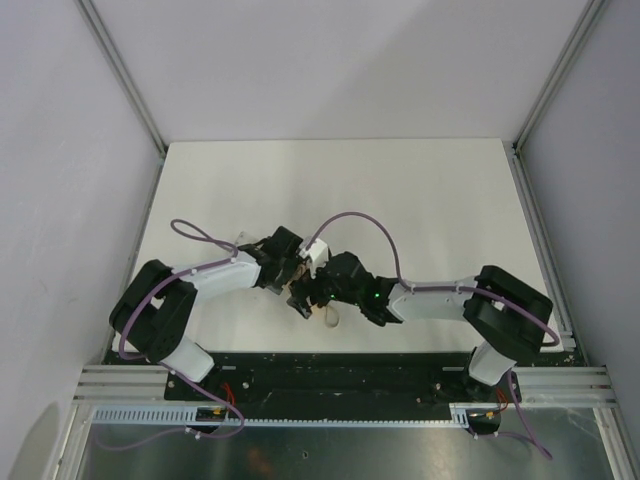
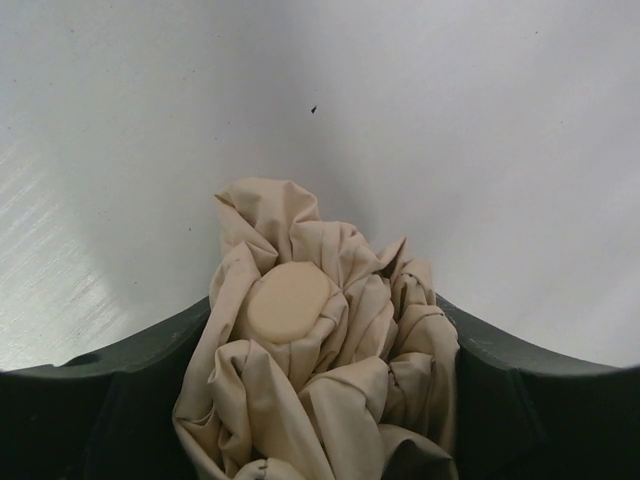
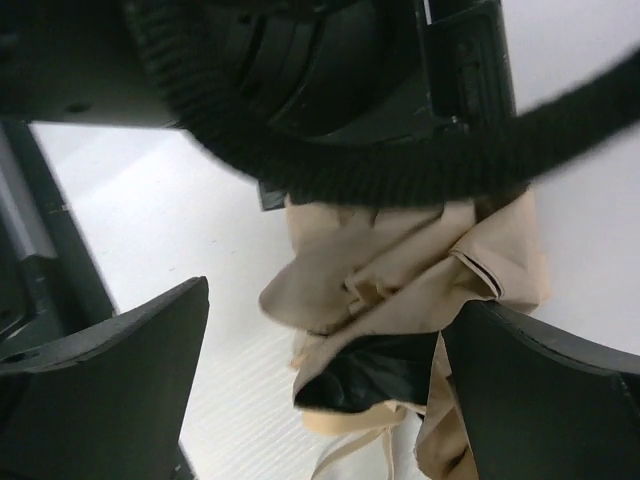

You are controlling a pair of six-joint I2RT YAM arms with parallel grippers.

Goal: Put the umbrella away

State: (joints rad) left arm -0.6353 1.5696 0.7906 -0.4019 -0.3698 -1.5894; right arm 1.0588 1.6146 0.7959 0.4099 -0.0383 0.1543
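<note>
Left wrist: left gripper (image 2: 322,322) clamped on crumpled, shiny tan-beige fabric compact umbrella (image 2: 335,405). Right wrist: right gripper (image 3: 330,300) spread wide apart around same fabric, gripping nothing.

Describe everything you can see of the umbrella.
The umbrella is collapsed, its shiny tan-beige fabric crumpled into loose folds around a smooth round tan cap. It is bunched between the left gripper's fingers, which press it from both sides, over the white table. The right wrist view shows a black part under the folds and a thin tan strap trailing below. The right gripper stands open around it, one finger seemingly touching the fabric.
</note>
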